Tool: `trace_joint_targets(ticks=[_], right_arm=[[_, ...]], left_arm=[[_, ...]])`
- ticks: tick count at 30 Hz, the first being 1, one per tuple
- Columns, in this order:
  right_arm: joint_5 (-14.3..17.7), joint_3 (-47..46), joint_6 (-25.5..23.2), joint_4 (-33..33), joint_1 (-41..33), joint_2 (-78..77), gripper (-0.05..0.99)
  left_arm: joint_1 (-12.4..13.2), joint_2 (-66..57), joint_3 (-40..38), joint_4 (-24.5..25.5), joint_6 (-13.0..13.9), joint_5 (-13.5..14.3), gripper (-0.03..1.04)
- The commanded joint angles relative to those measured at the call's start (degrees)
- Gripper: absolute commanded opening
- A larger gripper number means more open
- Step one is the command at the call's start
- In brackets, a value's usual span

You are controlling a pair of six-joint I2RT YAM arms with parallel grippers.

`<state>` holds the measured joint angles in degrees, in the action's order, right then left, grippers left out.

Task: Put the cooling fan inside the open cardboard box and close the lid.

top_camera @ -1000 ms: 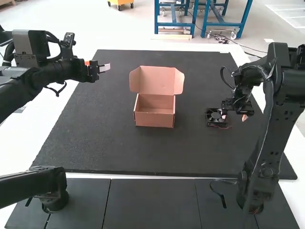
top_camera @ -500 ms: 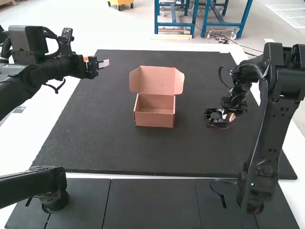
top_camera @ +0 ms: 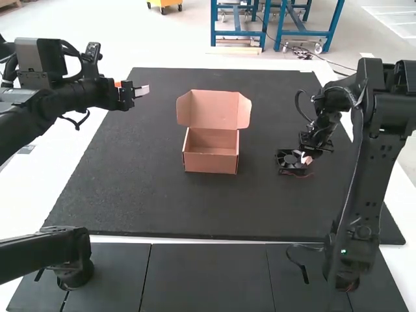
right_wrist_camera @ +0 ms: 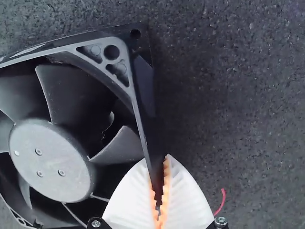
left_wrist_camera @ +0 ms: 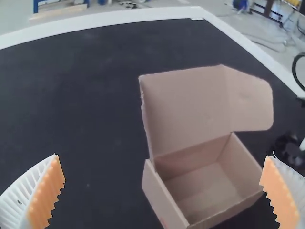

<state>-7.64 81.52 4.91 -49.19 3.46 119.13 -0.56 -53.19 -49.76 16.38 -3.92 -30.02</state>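
**Grasp on the fan, ahead of transfer to the box.** The cooling fan (top_camera: 291,160) sits on the black mat (top_camera: 130,188), to the right of the open cardboard box (top_camera: 210,158) and well apart from it. Whether it rests fully on the mat or is tipped up cannot be told.

The right gripper (top_camera: 310,153) is clenched on the fan's right side. In the right wrist view the thin frame edge (right_wrist_camera: 143,112) is pinched between the orange pads (right_wrist_camera: 166,168), with the hub (right_wrist_camera: 45,152) and blades off to one side of the grip. A thin red lead (right_wrist_camera: 220,199) shows just beside the fingers.

The left gripper (top_camera: 138,91) hangs over the far left of the mat, jaws spread wide and holding nothing. The left wrist view looks down into the box's bare interior. The lid (top_camera: 213,109) stands upright along the far wall, flaps out.

**Technique.**
- The hold is narrow and off-centre, so the fan is likely to pivot about the pads.
- The lift should probably be slow and vertical, high enough to clear the box's right wall.
- The fan should then travel left until it is centred over the cavity.
- It is best lowered flat and released close to the floor of the box, not dropped.
- The lead should end up inside the rim, since a strand over the wall could stop the lid seating.
- The lid hinges at the far side, so closing it calls for a push from behind, toward the near edge.
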Motion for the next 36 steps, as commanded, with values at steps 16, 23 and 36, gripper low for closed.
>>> trace_joint_targets(ticks=[16,23,36], right_arm=[[-7.1,9.2,-1.5,-2.6,-0.7,-17.2,-0.02],[-11.3,10.5,-3.9,-3.8,-5.0,-23.2,-0.02],[-16.4,9.8,-6.2,-10.1,-11.8,-31.2,-0.02]], left_arm=[[-1.7,1.7,4.6,7.3,5.0,0.0,0.97],[-1.7,1.9,5.1,7.5,6.0,1.2,0.97],[-1.7,2.1,5.1,7.5,6.4,2.1,0.97]])
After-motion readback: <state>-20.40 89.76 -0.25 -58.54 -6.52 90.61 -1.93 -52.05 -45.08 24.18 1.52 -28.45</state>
